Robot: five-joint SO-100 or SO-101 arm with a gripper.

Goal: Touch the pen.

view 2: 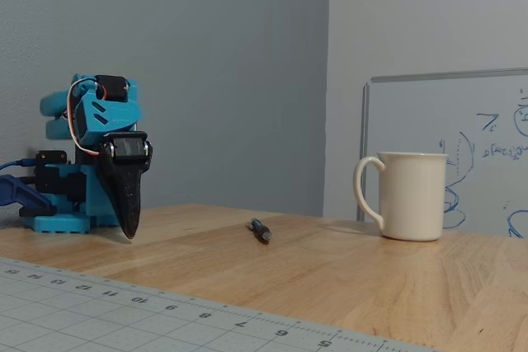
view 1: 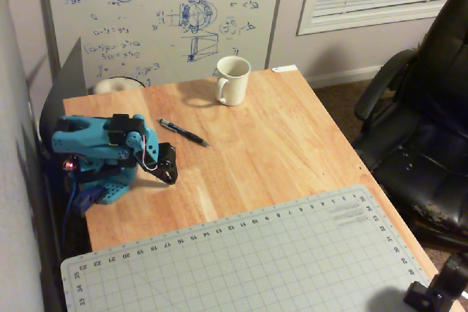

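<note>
The pen (view 1: 183,133) is thin and dark and lies flat on the wooden table (view 1: 278,151), angled from upper left to lower right in the overhead view. In the fixed view the pen (view 2: 261,230) shows end-on, left of the white mug. My gripper (view 1: 170,174) is black, on a folded blue arm at the table's left side. It points down with its jaws together and its tip just above the tabletop (view 2: 129,232). It holds nothing and stands well apart from the pen.
A white mug (view 1: 232,79) stands upright at the far edge of the table, beyond the pen. A grey cutting mat (view 1: 241,261) covers the near part. The arm's blue base (view 1: 95,155) sits at the left edge. A black office chair (view 1: 424,122) stands to the right.
</note>
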